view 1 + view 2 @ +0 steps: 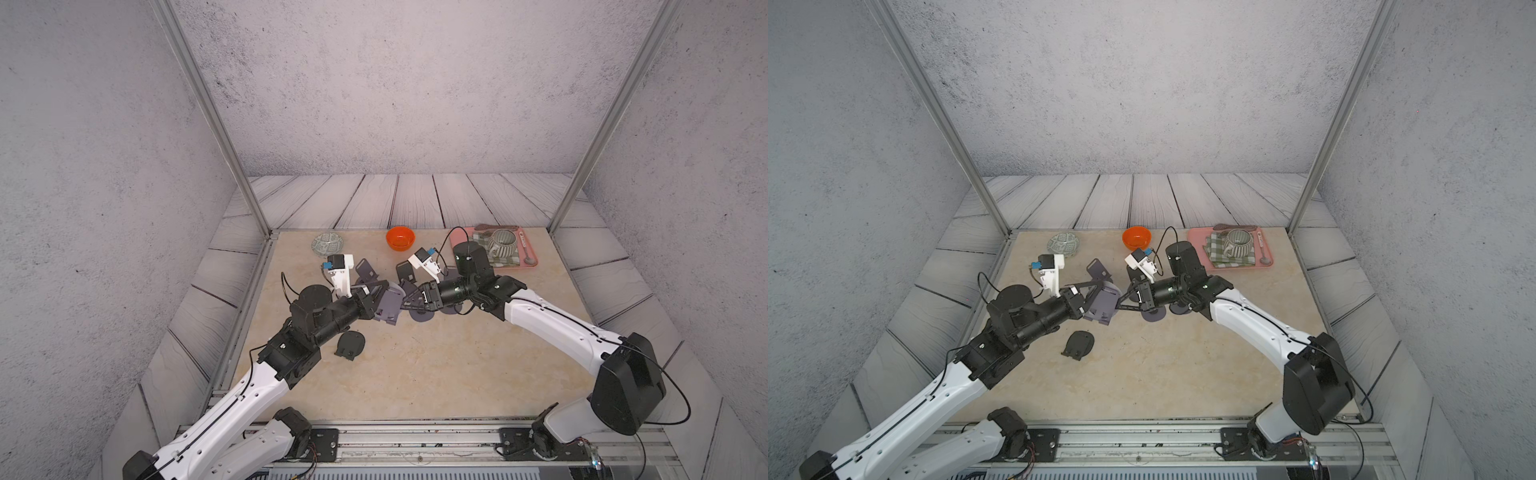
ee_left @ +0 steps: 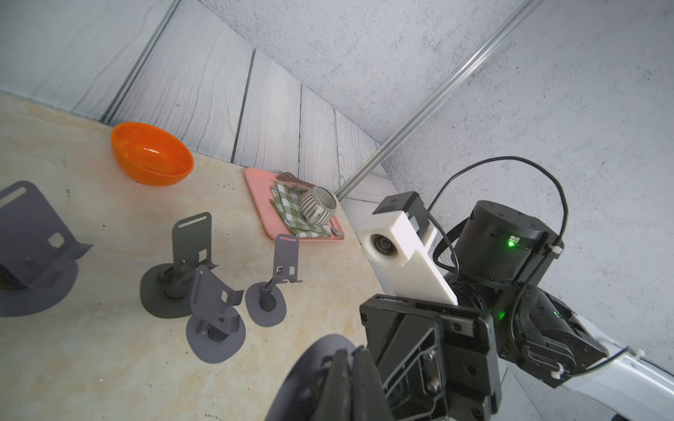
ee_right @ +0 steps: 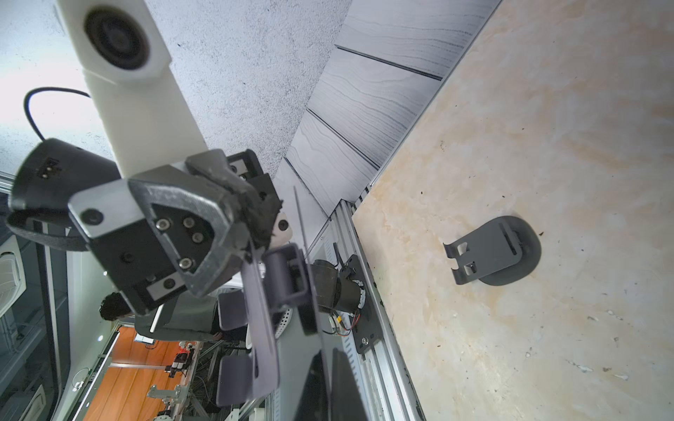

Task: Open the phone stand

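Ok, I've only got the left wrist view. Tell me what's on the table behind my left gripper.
Observer: A folded phone stand lies flat there, on the near side, with nothing touching it.
Operator: Report the right gripper's grip.
Observer: The right gripper is shut on the held phone stand, facing the left gripper, which pinches it too.
Operator: Check the far left corner.
Observer: A patterned dish sits there, left of the orange bowl.
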`<control>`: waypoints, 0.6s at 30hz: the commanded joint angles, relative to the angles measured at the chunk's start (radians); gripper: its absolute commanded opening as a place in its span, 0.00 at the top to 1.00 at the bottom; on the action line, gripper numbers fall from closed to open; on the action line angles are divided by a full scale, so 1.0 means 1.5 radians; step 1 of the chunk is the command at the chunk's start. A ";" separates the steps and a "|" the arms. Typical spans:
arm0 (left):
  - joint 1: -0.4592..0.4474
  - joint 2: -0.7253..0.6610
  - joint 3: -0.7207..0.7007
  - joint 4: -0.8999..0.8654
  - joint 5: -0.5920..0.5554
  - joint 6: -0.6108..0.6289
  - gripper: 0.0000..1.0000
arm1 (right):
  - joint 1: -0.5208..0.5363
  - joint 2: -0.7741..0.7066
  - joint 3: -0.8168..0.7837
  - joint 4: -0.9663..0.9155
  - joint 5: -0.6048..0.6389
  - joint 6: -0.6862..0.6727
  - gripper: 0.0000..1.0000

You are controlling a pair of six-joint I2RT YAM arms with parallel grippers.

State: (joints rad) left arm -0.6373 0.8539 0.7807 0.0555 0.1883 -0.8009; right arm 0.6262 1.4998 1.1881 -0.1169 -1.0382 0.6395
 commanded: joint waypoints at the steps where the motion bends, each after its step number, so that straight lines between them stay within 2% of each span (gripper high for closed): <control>1: 0.014 -0.040 0.005 0.005 -0.111 0.033 1.00 | -0.036 0.005 0.008 -0.042 0.069 0.040 1.00; 6: 0.014 -0.049 0.004 -0.037 -0.068 0.010 1.00 | -0.045 0.005 0.074 -0.179 0.063 -0.098 1.00; 14: 0.014 -0.066 -0.017 -0.066 -0.016 -0.042 1.00 | -0.076 0.017 0.113 -0.169 0.005 -0.143 1.00; 15: 0.014 -0.070 -0.022 -0.060 -0.015 -0.039 0.98 | -0.075 0.019 0.120 -0.174 -0.010 -0.153 1.00; 16: 0.014 -0.073 -0.025 -0.053 -0.016 -0.037 0.92 | -0.076 0.020 0.125 -0.180 -0.022 -0.166 1.00; 18: 0.018 -0.080 -0.010 -0.074 -0.012 -0.016 0.72 | -0.076 0.015 0.135 -0.212 -0.044 -0.213 1.00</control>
State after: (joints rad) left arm -0.6312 0.7788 0.7624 0.0174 0.2039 -0.8646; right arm 0.5903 1.5337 1.3487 -0.3687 -1.1179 0.4042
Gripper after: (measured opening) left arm 0.225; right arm 0.054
